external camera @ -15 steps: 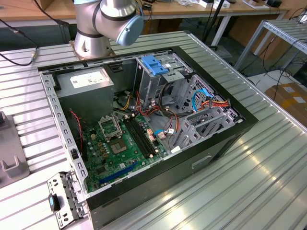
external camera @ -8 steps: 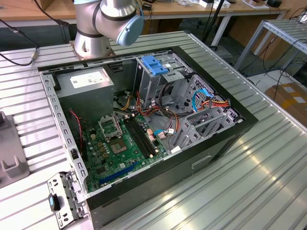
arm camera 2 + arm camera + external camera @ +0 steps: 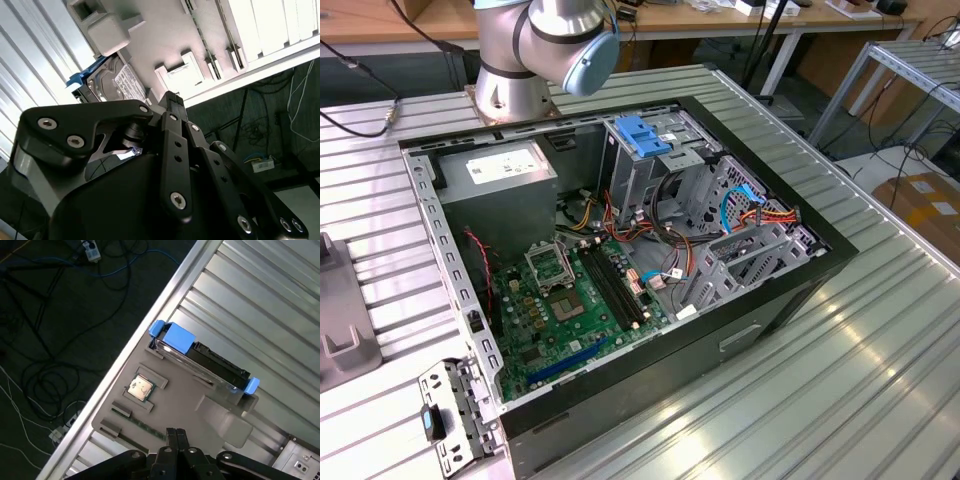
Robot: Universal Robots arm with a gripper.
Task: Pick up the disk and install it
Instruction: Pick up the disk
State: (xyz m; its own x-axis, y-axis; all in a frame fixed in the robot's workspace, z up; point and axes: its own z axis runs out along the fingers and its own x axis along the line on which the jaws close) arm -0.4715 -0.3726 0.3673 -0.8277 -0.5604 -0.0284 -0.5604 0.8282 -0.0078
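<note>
Ribbed metal table [image 3: 260,300] carries a grey tray [image 3: 175,405] close to its edge, with dark floor and loose wires beyond. In the exterior view that tray lies at the exterior view's left, well apart from the open case [image 3: 760,310]. Your disk [image 3: 210,362] stands on edge in a slot on the side of the tray that faces the table's middle, with blue carrier tabs showing at both ends.

Several things could go wrong from here, as I judge it:
- The gripper [image 3: 175,433] hovers over the tray's middle, beside the disk and not above it. A straight drop would land on the tray, near the chip [image 3: 140,387] and the memory stick [image 3: 145,426] lying there.
- With the tips closed, a descent onto the disk would strike its top edge instead of straddling it.
- The disk looks snug in its slot, so a tilted pull could bind it or drag the tray along.
- Inside the case, the cables [image 3: 760,215] crowd the drive cage and could snag the carrier.

The fingers [image 3: 170,100] are pressed together tip to tip in both wrist views, with no gap between them. They hold nothing and touch nothing.
</note>
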